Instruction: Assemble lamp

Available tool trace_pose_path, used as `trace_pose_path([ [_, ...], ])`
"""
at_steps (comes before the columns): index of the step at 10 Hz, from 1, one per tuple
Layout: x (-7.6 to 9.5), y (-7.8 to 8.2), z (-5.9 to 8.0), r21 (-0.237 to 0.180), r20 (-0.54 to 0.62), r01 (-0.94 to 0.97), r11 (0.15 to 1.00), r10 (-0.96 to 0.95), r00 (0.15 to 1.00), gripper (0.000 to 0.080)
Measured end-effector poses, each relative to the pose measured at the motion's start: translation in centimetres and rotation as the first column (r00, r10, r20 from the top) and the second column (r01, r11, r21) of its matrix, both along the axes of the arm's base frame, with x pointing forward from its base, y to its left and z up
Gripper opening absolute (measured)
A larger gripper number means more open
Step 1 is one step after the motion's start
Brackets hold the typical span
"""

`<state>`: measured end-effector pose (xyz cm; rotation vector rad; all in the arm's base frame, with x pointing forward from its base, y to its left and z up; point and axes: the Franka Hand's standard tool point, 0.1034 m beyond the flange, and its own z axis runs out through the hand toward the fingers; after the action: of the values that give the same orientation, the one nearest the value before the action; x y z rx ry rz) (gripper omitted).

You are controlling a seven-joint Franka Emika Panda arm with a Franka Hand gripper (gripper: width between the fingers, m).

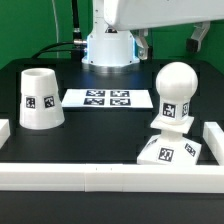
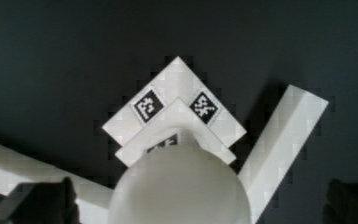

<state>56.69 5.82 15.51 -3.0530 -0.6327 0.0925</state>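
Note:
The white rounded bulb [image 1: 176, 92] stands upright on the flat square base [image 1: 152, 154] at the exterior view's right, near the front rail. The truncated-cone shade [image 1: 40, 99] stands alone at the exterior view's left. My gripper [image 1: 172, 40] hangs open just above the bulb, with a dark finger on each side. In the wrist view the bulb [image 2: 176, 185] fills the gap between the dark fingers [image 2: 34, 205], which stand clear of it. The tagged base corner [image 2: 176, 95] shows beyond the bulb. My gripper [image 2: 190, 205] holds nothing.
The marker board [image 1: 107, 98] lies flat in the middle of the black table. White border rails run along the front [image 1: 90, 176] and right [image 1: 212, 140], and show in the wrist view [image 2: 286, 130]. The arm's base [image 1: 108, 48] stands at the back.

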Motion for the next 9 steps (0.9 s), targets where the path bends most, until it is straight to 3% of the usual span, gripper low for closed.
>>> trace_pose_path([
  [4, -0.3, -0.2, -0.3, 0.003, -0.006, -0.001, 1.000, 0.001, 1.000, 0.0699],
  [5, -1.9, -1.5, -0.3, 0.017, -0.013, 0.009, 1.000, -0.009, 1.000, 0.0699],
  [7, -6.6, -5.7, -1.2, 0.031, -0.038, 0.018, 0.999, -0.017, 0.999, 0.0699],
  [9, -8.7, -8.9, -2.7, 0.027, -0.052, 0.039, 0.999, -0.038, 0.998, 0.0699],
])
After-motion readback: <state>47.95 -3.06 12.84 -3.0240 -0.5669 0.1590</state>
